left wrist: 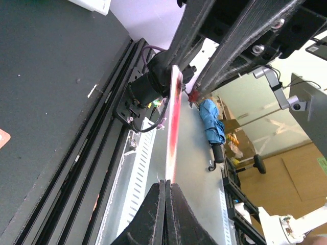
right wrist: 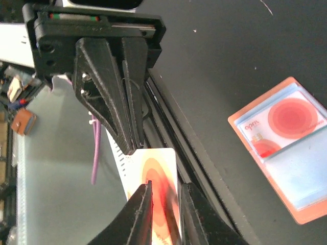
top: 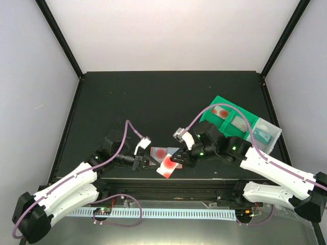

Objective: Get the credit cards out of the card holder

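Gripping one red card (top: 167,166) in the left hand (top: 144,161) — fingers closed flat on one end, the card seen edge-on from that wrist. Held up in the air at the near edge of the surface (top: 153,97), probably so that nothing drags and it can pass freely between the arms.

Right hand (top: 180,158) at the card's other end, fingers parted with the card's face showing between them. Not pinching it flat, so judged open; touching it or not, cannot tell. Looks like a hand-over in progress.

Holder (top: 164,151) lying open and flat on the surface just beyond the hands, blue lining up, apart from both. Carrying a second card (right wrist: 294,115) with red circles, tucked into one panel.

Partly done, then: one out, at least one left. Next, likely taking the red card in the right hand and carrying it off towards the green tray, then pinning the holder while sliding the other out — thin plastic, slippery, easy to drop.
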You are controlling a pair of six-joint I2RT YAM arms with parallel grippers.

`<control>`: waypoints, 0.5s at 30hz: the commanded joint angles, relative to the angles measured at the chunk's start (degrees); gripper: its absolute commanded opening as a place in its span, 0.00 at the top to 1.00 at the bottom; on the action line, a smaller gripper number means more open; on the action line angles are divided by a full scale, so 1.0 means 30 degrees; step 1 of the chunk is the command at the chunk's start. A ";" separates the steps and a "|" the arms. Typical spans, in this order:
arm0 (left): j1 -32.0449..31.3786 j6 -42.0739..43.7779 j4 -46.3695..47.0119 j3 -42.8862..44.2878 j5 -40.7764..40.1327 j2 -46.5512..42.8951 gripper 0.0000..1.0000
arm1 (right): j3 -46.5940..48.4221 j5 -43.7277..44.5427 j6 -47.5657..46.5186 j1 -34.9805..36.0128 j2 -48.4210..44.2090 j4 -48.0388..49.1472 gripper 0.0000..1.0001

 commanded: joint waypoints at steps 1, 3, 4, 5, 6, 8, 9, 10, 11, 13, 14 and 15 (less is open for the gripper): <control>-0.0103 0.0074 0.0650 0.0070 0.0459 -0.0350 0.99 | 0.0434 -0.0600 -0.0322 -0.0147 -0.0111 -0.0201 0.87; -0.0109 0.0049 0.0657 0.0074 0.0505 -0.0372 0.98 | 0.0361 -0.0848 -0.0417 -0.0173 -0.0132 -0.0212 0.94; -0.0110 0.0049 0.0681 0.0074 0.0491 -0.0379 0.98 | 0.0297 -0.1105 -0.0421 -0.0176 -0.0156 -0.0113 0.96; -0.0110 0.0049 0.0699 0.0046 0.0504 -0.0402 0.98 | 0.0187 -0.1400 -0.0408 -0.0177 -0.0222 0.0053 0.98; -0.0121 0.0041 0.0672 0.0045 0.0465 -0.0430 0.98 | 0.0089 -0.1668 -0.0381 -0.0177 -0.0263 0.0213 0.99; -0.0122 0.0066 0.0631 0.0017 0.0326 -0.0437 0.98 | -0.0098 -0.2116 -0.0324 -0.0177 -0.0373 0.0499 0.99; -0.0112 0.0058 0.0575 0.0030 0.0260 -0.0398 0.98 | -0.0211 -0.2285 -0.0249 -0.0191 -0.0435 0.0657 0.99; -0.0132 0.0079 0.0536 0.0057 0.0167 -0.0342 0.98 | -0.0368 -0.2408 -0.0061 -0.0219 -0.0480 0.0919 0.99; -0.0113 0.0155 0.0432 0.0119 0.0068 -0.0236 0.98 | -0.0526 -0.2479 0.0208 -0.0207 -0.0533 0.1211 0.99; -0.0107 0.0279 0.0181 0.0257 -0.0095 -0.0058 0.97 | -0.0896 -0.2576 0.0832 -0.0206 -0.0580 0.1816 0.99; -0.0117 0.0323 -0.0085 0.0353 -0.0247 0.0008 0.91 | -0.1047 -0.2463 0.1111 -0.0206 -0.0615 0.2012 0.99; -0.0129 0.0427 -0.0514 0.0515 -0.0537 0.0028 0.79 | -0.1234 -0.2193 0.1358 -0.0206 -0.0696 0.2262 0.99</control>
